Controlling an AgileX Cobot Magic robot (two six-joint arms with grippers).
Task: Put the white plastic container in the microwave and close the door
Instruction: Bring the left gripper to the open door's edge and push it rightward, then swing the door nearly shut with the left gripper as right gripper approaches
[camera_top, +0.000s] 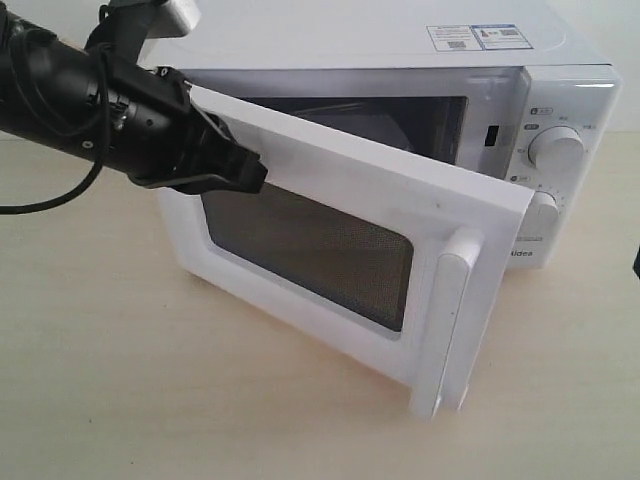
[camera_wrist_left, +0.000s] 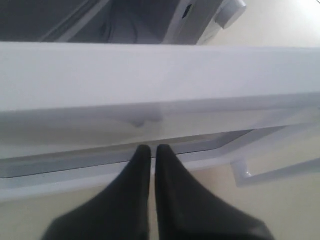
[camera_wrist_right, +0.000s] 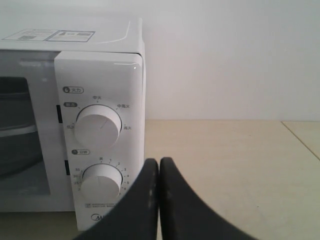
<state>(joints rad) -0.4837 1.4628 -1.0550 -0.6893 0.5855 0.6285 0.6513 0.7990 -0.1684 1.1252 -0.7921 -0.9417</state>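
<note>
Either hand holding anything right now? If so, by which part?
Nothing is held. The left hand is shut and empty, its tips up against the door near the top edge. The right hand is shut and empty beside the microwave.

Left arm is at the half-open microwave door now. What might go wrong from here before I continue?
1. The shut left gripper meets the door near its hinge side on narrow tips; it may slip off rather than swing it.
2. The white plastic container is not clearly visible inside, so the door might close without it or hit it.
3. The shut right gripper sits well clear of the lower dial but could knock it if moved toward it.
</note>
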